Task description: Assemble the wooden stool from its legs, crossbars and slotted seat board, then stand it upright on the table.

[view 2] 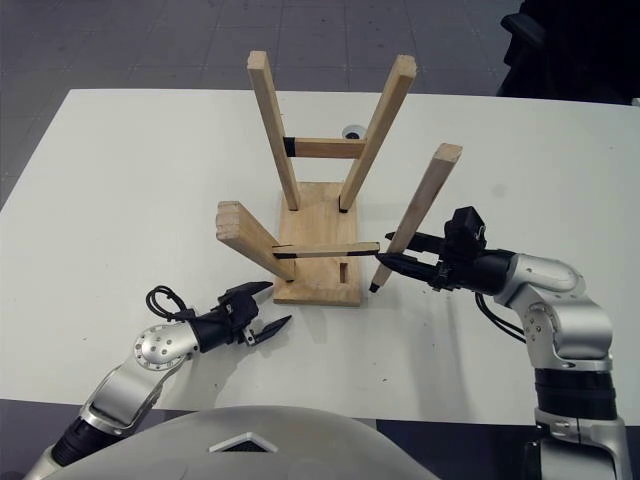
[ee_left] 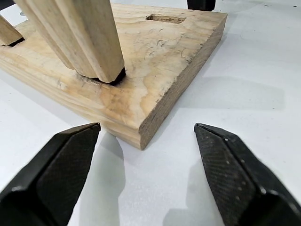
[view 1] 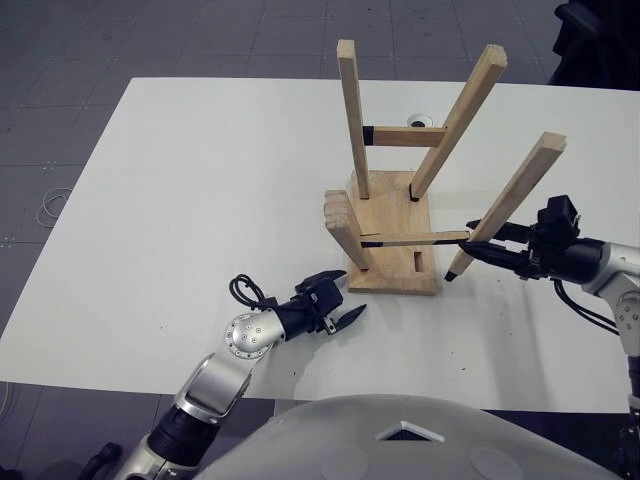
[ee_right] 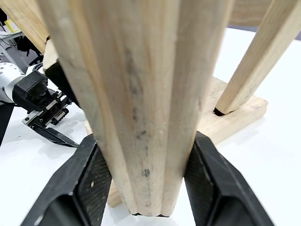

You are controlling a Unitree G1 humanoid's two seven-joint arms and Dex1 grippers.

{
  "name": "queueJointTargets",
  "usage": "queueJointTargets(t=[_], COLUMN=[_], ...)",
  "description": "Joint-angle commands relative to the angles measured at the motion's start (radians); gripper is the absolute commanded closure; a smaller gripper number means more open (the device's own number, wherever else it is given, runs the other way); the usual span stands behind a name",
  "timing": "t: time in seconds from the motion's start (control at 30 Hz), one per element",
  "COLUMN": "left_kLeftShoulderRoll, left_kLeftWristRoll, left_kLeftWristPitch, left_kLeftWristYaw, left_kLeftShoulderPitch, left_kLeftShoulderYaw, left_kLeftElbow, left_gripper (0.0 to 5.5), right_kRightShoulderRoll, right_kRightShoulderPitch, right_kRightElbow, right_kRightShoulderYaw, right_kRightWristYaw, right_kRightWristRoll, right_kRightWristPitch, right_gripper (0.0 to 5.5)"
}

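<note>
Closest in, the left gripper [view 1: 352, 293] sits low over the white surface [view 1: 180, 200] with its fingers spread wide and nothing between them. It points at the near left corner of the seat board [view 1: 388, 205], just short of it. The board lies flat with the legs sticking up, so the stool's upside down. Count: four legs, two crossbars, one board. The tilted leg [view 1: 345, 228] is plugged in at that near left corner and leans toward the robot's left. The near crossbar [view 1: 415, 239] runs from it across the board, right above an empty slot [view 1: 417, 262]. Over on the right, the right gripper [view 1: 470, 240] has its fingers clamped on the fourth leg [view 1: 512, 192]. That leg slants with its dark foot off the board, just beside the right edge; can't tell if it touches down. Farther back the far left leg [view 1: 353, 110] and far right leg [view 1: 460, 112] stand in the board, joined by the far crossbar [view 1: 405, 135]. Behind them there's a round cable hole [view 1: 421, 120] in the surface.
</note>
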Motion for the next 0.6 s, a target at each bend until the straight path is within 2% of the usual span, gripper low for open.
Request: queueJointTargets(t=[0.03,0.37,0.6], left_kLeftShoulderRoll=[-0.005,-0.01,-0.044], left_kLeftWristRoll=[0.022,0.061,0.029], left_kLeftWristPitch=[0.053,0.04,0.096], left_kLeftWristYaw=[0.04,0.084,0.108], left_kLeftShoulderPitch=[0.015,-0.005,-0.021], left_kLeftShoulderYaw=[0.031,0.061,0.116], left_kLeftElbow=[0.03,0.059,0.057], left_gripper=[1.8,1.8,1.8], right_kRightShoulderRoll=[0.032,0.069,0.084], right_kRightShoulderPitch=[0.001,0.018,0.054], right_kRightElbow=[-0.003,-0.081,-0.081], right_kRightShoulderYaw=[-0.015,-0.042,-0.036], right_kRightWristYaw=[-0.02,-0.047,0.002], right_kRightWristRoll=[0.005,0.04,0.007], right_kRightWristPitch=[-0.035,-0.059,-0.185], right_gripper=[3.45,3.45,3.45])
